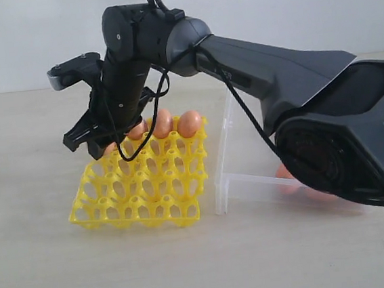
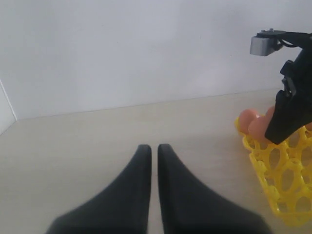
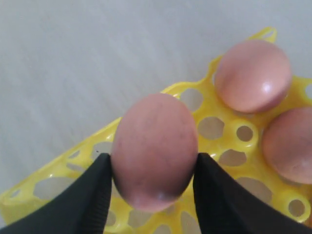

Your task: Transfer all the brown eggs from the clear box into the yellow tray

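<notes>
Brown egg [image 3: 155, 151] is being gripped by the right gripper [image 1: 100, 142], whose black jaws are standing partly apart around it over a corner cup of the yellow tray [image 1: 144, 210]. Other brown eggs [image 1: 190, 124] are sitting along the tray's far row, and the clear box [image 1: 224, 154] is standing just beside it. Well apart, the left gripper [image 2: 154, 148] is holding nothing, its jaws nearly together.

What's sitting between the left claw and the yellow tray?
Nothing: only bare table separates the left gripper from the yellow tray, as the left wrist view shows.
</notes>
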